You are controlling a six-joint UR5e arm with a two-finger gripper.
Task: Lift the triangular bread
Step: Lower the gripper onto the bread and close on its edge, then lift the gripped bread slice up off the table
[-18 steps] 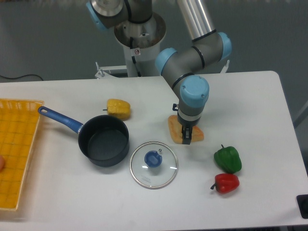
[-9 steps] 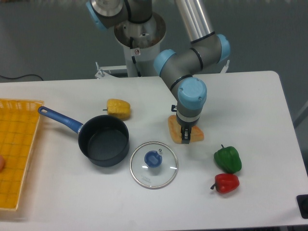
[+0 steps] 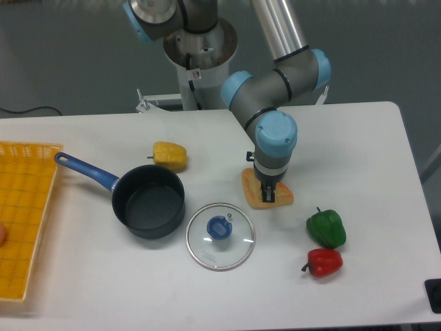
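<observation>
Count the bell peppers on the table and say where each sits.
3: the yellow pepper behind the pot, the green pepper at right, the red pepper just in front of it. None looks hidden.

Green pepper point(image 3: 326, 228) near triangular bread point(image 3: 253, 194)

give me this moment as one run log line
phase: grasp | gripper: down on triangular bread, jaw state unclear | bread: on table, not lifted | nearby: glass lid, green pepper
</observation>
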